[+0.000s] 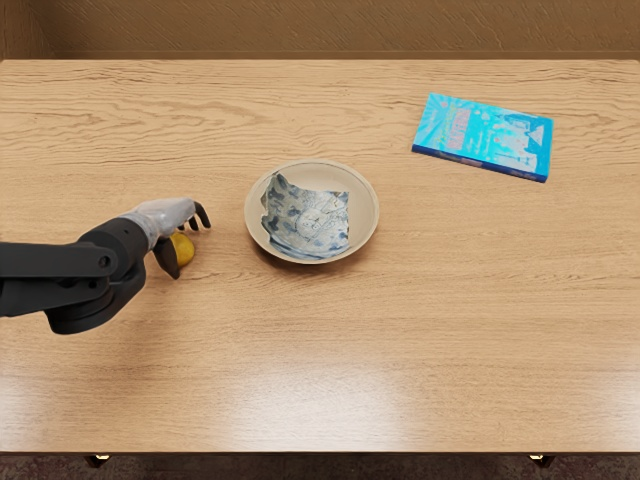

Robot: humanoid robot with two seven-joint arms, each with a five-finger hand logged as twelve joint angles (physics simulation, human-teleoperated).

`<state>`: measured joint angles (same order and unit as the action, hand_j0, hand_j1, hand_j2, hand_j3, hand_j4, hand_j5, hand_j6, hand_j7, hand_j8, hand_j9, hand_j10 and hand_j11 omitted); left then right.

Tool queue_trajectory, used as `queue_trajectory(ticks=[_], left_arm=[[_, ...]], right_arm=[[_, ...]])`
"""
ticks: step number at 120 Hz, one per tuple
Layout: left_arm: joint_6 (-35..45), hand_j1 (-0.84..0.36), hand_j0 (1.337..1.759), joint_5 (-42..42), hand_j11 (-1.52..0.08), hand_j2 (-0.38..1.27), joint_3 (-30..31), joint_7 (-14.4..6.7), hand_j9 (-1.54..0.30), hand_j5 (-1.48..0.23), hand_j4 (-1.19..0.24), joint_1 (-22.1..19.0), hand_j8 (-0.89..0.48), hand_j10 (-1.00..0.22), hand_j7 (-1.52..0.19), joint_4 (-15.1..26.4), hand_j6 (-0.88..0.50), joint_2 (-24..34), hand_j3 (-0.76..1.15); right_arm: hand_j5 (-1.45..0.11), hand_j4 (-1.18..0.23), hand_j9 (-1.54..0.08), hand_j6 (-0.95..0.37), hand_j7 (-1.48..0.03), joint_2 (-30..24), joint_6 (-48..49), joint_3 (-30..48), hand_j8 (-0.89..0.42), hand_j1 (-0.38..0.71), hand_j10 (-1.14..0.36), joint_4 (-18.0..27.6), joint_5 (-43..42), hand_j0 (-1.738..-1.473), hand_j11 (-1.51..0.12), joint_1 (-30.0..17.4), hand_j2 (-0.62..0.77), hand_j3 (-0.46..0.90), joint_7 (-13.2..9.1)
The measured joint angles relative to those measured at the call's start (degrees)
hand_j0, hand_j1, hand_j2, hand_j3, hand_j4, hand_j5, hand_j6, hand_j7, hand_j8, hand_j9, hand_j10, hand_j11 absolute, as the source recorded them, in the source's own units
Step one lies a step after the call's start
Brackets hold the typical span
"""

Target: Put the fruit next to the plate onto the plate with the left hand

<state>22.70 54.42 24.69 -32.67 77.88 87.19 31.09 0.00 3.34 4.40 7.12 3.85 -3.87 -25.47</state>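
1. Arm from the left edge: your left arm (60, 275) reached in low over the table, dark and bent at the wrist.
2. Your left hand (165, 222) sat on top of the fruit (184, 248), fingers curled over its far side and the thumb against its near side, not yet closed on it.
3. The fruit was yellow and mostly hidden under the hand. It was low at the tabletop just left of the plate (368, 205), not touching it.
4. The plate was a shallow cream dish with a blue-and-white pattern inside. Nothing lay between it and the fruit.
5. Farther right and toward the back, well apart from the plate, a bright blue book (483, 137) lay flat and slightly askew. You could not read its cover print.
6. The table (400, 340) was light wood with strong grain, and a brown wall (320, 25) ran behind it.
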Motion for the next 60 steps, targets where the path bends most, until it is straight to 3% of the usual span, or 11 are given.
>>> queue_trajectory(ticks=[60], left_arm=[[0.7,-0.23,1.657,0.1,-0.65,0.10,0.3,0.1,-0.65,-0.65,-0.49,-0.3,-0.49,-0.49,-0.65,0.0,-0.49,0.0,0.00]], right_arm=[[0.00,0.00,0.00,0.00,0.00,0.0,0.0,0.0,0.00,-0.35,0.00,0.0,0.0,-1.658,0.00,0.0,0.00,0.00,0.0]])
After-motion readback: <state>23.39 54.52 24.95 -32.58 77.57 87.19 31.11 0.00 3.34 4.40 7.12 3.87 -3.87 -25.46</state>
